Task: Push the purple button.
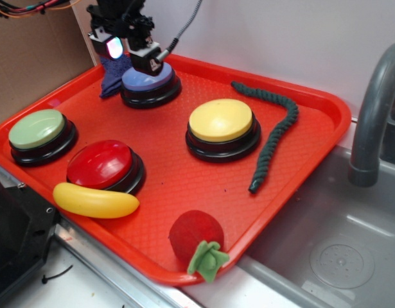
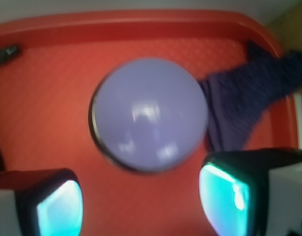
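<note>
End effector [image 1: 130, 54], fingers apart, hovers above the purple button [image 1: 149, 78] at the tray's [image 1: 184, 192] far corner; an off-centre descent could snag the adjacent dark blue cloth [image 2: 249, 98].

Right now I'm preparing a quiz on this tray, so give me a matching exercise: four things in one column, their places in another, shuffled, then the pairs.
Things:
1. purple button
2. banana
3. green rope
4. green button

Places:
A. at the tray's left edge
B. right of the yellow button
C. under the gripper, beside the dark blue cloth
D. against the front of the red button

Pairs: 1-C, 2-D, 3-B, 4-A
</note>
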You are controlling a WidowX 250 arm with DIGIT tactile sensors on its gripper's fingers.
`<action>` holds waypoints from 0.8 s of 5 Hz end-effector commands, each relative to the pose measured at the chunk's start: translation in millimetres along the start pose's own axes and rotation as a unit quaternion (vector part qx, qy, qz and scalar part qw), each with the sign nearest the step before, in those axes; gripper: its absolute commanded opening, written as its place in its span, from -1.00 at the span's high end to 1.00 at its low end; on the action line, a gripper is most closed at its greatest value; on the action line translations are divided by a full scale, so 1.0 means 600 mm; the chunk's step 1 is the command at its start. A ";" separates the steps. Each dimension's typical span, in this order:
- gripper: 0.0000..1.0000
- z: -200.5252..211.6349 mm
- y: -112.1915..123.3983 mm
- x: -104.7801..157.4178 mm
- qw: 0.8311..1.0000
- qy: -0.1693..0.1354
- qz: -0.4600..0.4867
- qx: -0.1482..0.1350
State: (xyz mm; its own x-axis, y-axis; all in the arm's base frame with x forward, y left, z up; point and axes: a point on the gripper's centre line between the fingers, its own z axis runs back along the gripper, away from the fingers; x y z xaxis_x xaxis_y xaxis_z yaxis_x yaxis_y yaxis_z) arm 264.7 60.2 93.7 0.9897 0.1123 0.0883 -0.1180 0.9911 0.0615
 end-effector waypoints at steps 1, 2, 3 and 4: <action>-1.00 0.073 0.027 0.010 0.999 -0.035 0.019 0.008; -1.00 0.080 0.028 0.010 0.999 -0.038 0.024 0.017; -1.00 0.084 0.029 0.011 0.999 -0.041 0.028 0.022; -1.00 0.086 0.031 0.009 0.999 -0.045 0.022 0.013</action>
State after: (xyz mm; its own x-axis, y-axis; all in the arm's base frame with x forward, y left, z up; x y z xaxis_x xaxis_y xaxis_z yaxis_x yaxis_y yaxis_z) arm 256.7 67.4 118.6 0.9868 0.1363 0.0874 -0.1431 0.9867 0.0769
